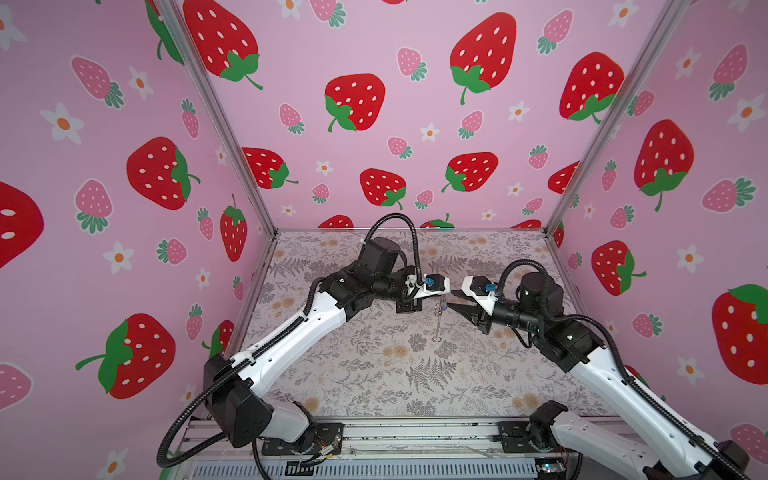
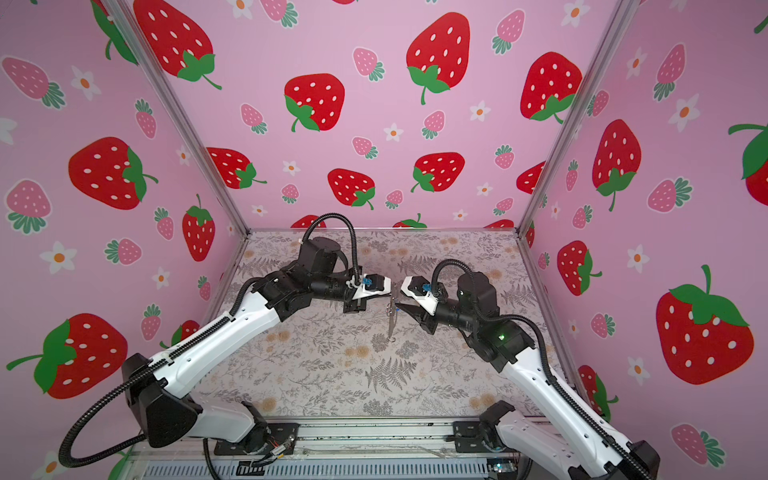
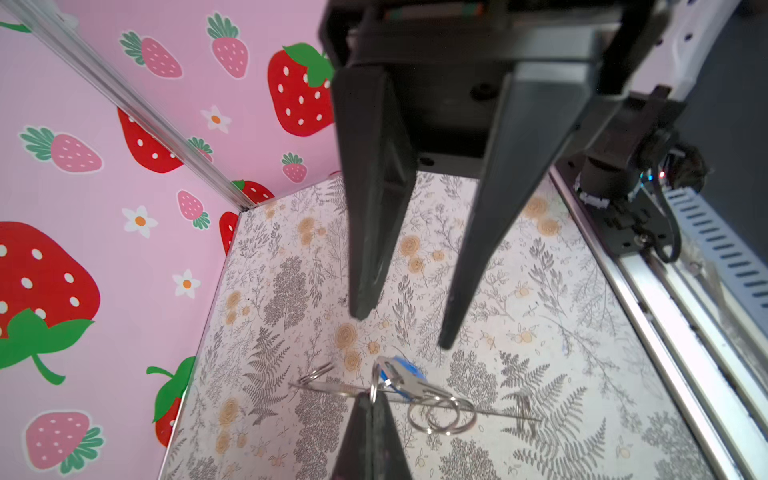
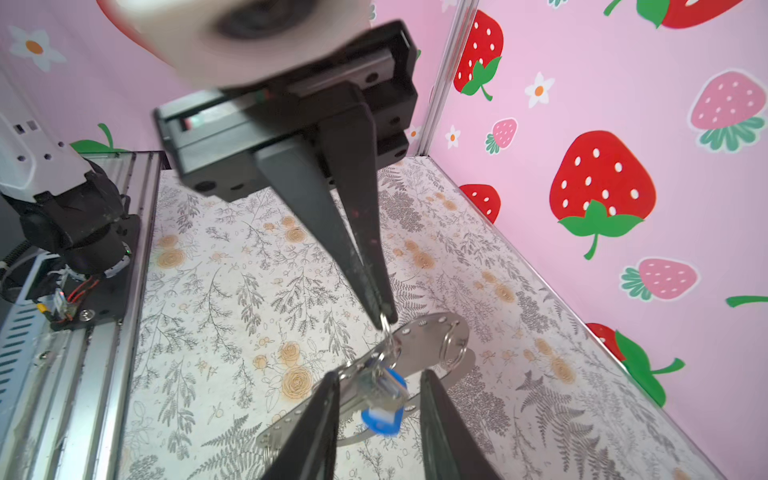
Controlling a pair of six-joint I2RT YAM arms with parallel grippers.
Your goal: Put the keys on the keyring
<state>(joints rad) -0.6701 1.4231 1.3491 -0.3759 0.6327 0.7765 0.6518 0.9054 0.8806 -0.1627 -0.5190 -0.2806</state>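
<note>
In the right wrist view the right gripper (image 4: pixel 380 374) stands with jaws apart either side of the keys (image 4: pixel 382 405); beyond, the left gripper (image 4: pixel 383 313) pinches a ring of the keyring (image 4: pixel 419 345), which hangs over the floral table (image 4: pixel 232 291); both top views show the strap only edge-on; strawberry walls (image 4: pixel 623 124) behind.

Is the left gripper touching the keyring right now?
Touching. The right wrist view shows the left gripper with shut jaws pinching a metal ring of the keyring.
</note>
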